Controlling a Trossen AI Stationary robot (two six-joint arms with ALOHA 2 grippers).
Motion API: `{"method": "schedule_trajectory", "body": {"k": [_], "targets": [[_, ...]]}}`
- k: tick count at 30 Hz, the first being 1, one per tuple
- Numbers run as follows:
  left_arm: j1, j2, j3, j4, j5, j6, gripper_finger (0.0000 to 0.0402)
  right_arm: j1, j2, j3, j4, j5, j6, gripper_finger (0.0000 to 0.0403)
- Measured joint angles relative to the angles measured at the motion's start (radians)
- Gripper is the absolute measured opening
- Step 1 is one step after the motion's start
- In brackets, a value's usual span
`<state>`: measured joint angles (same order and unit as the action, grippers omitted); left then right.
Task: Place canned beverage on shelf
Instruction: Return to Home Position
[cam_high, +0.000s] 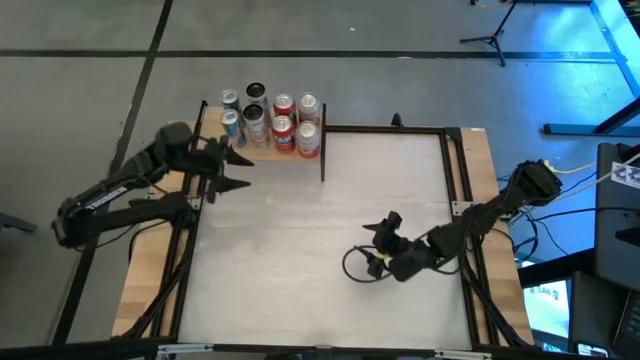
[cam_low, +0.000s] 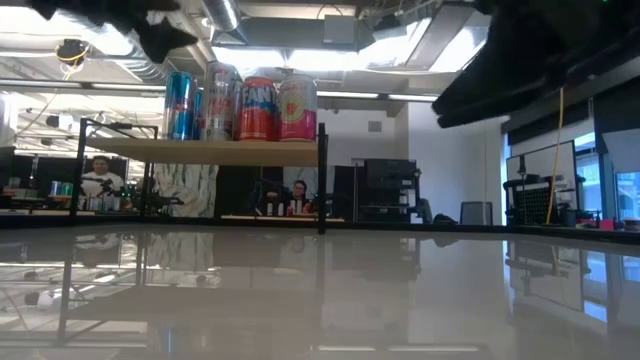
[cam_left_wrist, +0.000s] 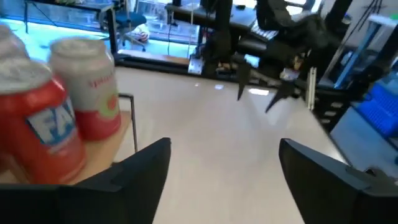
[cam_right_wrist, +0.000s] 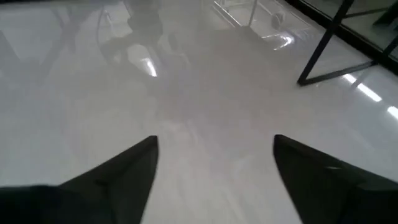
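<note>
The shelf (cam_high: 262, 153) stood at the far edge of the table (cam_high: 300, 280), its tan board raised on black legs in the low view. Eight cans (cam_high: 270, 118) stood upright on it in two rows of four. A blue pair was leftmost, then a dark-topped pair, a red pair, and a white-and-red pair beside its right end post. They filled the board's middle and right, leaving its left end bare, with the front row close to the front edge.

The left gripper (cam_high: 238, 171) hung just in front of the shelf's left end, higher than the can tops. Its fingers (cam_left_wrist: 140, 180) were spread wide around nothing. Its wrist view showed a red can (cam_left_wrist: 37, 134) and a white-and-red can (cam_left_wrist: 87, 87) off to one side, apart from the fingers.

The right gripper (cam_high: 378, 243) sat over the table well away from the shelf, out past its right end, also parted and empty. A broad stretch of tabletop lay open between it and the shelf.
</note>
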<state>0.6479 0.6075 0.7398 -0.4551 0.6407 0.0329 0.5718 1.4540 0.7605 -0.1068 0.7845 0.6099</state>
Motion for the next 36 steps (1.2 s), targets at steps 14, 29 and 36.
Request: {"method": "schedule_trajectory", "body": {"k": [14, 29, 36], "targets": [[-0.415, -0.051, -0.402, 0.49, -0.439, -0.044, 0.0159, -0.115, 0.0, -0.002, 0.119, -0.129, -0.253, 0.0059], [-0.454, -0.198, -0.623, 0.571, -0.553, -0.058, 0.0108, -0.113, -0.153, -0.315, 0.509, -0.172, -0.275, 0.0016], [-0.454, -0.31, -0.683, 0.569, -0.603, -0.105, 0.0108, -0.113, -0.263, -0.482, 0.706, -0.154, -0.275, 0.0016]]}}
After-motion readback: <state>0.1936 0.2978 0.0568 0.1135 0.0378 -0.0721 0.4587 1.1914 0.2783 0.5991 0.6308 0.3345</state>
